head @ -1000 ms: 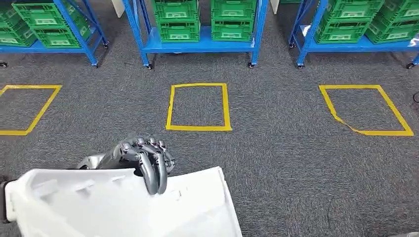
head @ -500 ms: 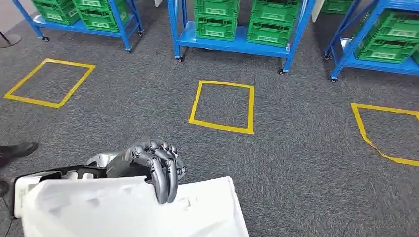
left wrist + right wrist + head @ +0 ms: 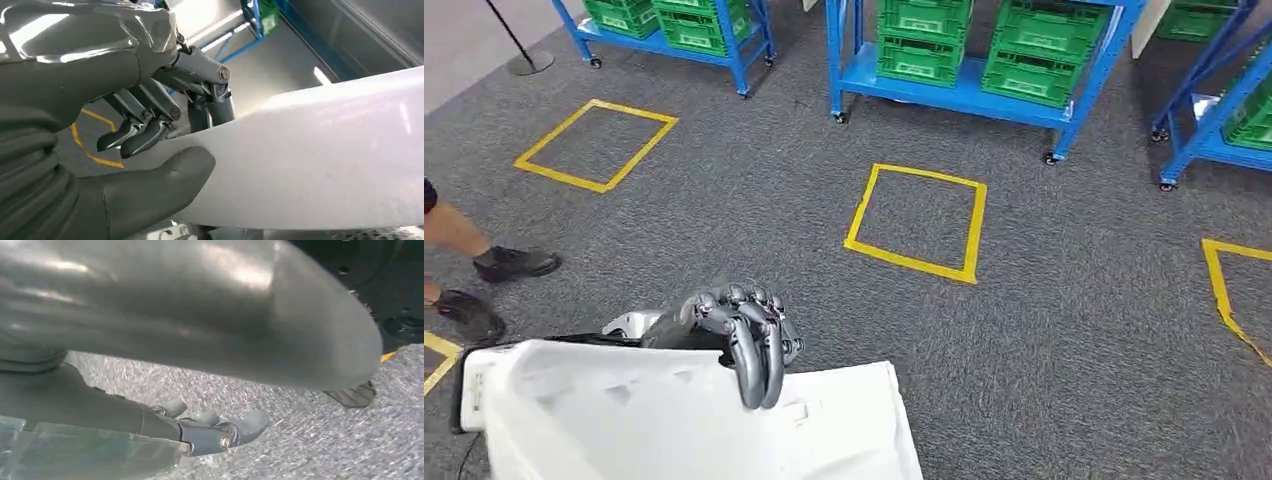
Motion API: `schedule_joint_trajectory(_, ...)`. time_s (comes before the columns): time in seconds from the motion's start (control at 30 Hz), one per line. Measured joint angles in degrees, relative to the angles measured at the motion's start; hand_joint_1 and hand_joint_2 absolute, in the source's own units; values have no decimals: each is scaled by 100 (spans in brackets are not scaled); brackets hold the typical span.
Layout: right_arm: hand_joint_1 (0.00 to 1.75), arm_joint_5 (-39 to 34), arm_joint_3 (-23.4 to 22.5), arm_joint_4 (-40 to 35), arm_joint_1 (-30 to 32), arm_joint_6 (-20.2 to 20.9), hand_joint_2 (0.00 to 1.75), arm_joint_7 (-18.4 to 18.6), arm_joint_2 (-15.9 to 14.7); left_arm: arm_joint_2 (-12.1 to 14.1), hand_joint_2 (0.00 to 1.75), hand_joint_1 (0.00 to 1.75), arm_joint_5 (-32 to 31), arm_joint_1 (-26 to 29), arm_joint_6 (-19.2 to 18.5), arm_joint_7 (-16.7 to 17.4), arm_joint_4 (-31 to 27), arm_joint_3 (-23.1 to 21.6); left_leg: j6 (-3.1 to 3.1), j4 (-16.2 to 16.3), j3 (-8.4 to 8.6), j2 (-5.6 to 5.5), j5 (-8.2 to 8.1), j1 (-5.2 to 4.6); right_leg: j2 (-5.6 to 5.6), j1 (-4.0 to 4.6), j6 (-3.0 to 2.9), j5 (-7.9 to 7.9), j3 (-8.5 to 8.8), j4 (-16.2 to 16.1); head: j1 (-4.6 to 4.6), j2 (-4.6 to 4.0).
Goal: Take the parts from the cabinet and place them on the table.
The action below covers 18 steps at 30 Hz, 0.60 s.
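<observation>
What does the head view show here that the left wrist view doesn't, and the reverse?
Head view alone: the blue racks with green crates, two full yellow tape squares such as the middle one, and a person's shoes on the grey carpet.

Left wrist view alone: the thick grey thumb pressed under the white part's edge.

Both: the left hand gripping the large white part, fingers hooked over its rim.

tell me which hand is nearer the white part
Left. The left hand grips the white part, fingers hooked over its edge. The right hand hangs apart from it, over the carpet.
</observation>
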Motion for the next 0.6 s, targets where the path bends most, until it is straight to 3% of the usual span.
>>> schedule_joint_trajectory(0.03, 0, -33, 0, 0, -10, 2, 0, 0, 0, 2, 175, 175, -15, 0, 0, -7, -2, -15, 21, -534, 283, 75, 223, -5, -63, 1, 4, -3, 8, -1, -2, 0)
schedule_joint_trajectory(0.07, 0, -92, 0, -2, -17, 2, 0, 0, 0, 4, 175, 175, -35, -1, 2, -20, -9, -20, 71, -1070, 597, 320, 395, -38, -119, 9, 22, -12, 23, -4, -4, 0)
schedule_joint_trajectory(0.1, 0, -145, -7, -2, -10, 2, 0, 0, 2, 9, 175, 175, -55, -5, 4, -24, -29, -20, 89, -1318, 705, 569, 329, -99, -180, 49, 54, -33, 32, 9, 2, 0)
schedule_joint_trajectory(0.23, 0, -637, -186, -2, -22, 2, 0, 89, 22, 37, 175, 175, -96, 37, -2, -42, -72, -26, 211, -1375, 660, 228, 384, -141, -468, 55, 184, -33, 123, -77, -2, 0)
schedule_joint_trajectory(0.27, 0, -796, -291, 2, -31, 2, 0, 120, 33, 39, 175, 175, -105, 70, -11, -44, -105, -28, 248, -1478, 800, 147, 470, -66, -237, 25, 206, -80, 90, -19, 18, 0)
schedule_joint_trajectory(0.3, 0, -862, -374, 4, -18, 2, 0, 153, 42, 42, 175, 175, -98, 44, -20, -57, -118, -33, 318, -1506, 805, 85, 517, -64, 121, 19, 158, -245, -22, 234, 22, 0)
schedule_joint_trajectory(0.33, 0, -890, -420, 6, -6, 2, 0, 162, 44, 28, 175, 175, -105, 46, -20, -55, -120, -35, 342, -1513, 796, 23, 535, -75, 299, 26, 116, -419, -200, 621, 46, 0)
schedule_joint_trajectory(0.4, 0, -901, -485, 15, 24, 2, 0, 186, 39, 33, 175, 175, -105, 84, -22, -55, -122, -50, 354, -1509, 777, -176, 542, -95, 428, 35, 92, -749, -709, 1606, 65, 0)
schedule_joint_trajectory(0.43, 0, -898, -509, 15, 46, 2, 0, 192, 42, 35, 175, 175, -105, 104, -22, -55, -122, -52, 354, -1508, 776, -275, 542, -99, 433, 34, 122, -779, -877, 1872, 70, 0)
schedule_joint_trajectory(0.47, 0, -901, -540, 15, 55, 4, 0, 197, 48, 37, 175, 175, -105, 122, -24, -55, -122, -55, 354, -1503, 782, -368, 542, -98, 433, 27, 167, -703, -891, 1807, 68, 0)
schedule_joint_trajectory(0.5, 0, -901, -566, 15, 51, 2, 0, 201, 55, 39, 175, 175, -105, 130, -24, -55, -122, -55, 350, -1493, 787, -463, 539, -95, 436, 8, 237, -512, -767, 1468, 70, 0)
schedule_joint_trajectory(0.53, 0, -916, -588, 15, 45, 4, 0, 201, 50, 39, 175, 175, -105, 130, -28, -55, -122, -55, 338, -1473, 787, -555, 532, -91, 466, -17, 309, -262, -538, 924, 68, 0)
schedule_joint_trajectory(0.57, 0, -949, -603, 15, 47, 9, 0, 201, 46, 39, 175, 175, -105, 130, -39, -55, -122, -55, 316, -1441, 782, -628, 517, -89, 571, -45, 352, -70, -323, 437, 70, 0)
schedule_joint_trajectory(0.6, 0, -986, -636, 15, 55, 32, 0, 201, 44, 44, 175, 175, -87, 126, -85, -57, -122, -55, 274, -1387, 745, -711, 494, -105, 834, -71, 353, 45, -168, 18, 83, 0)
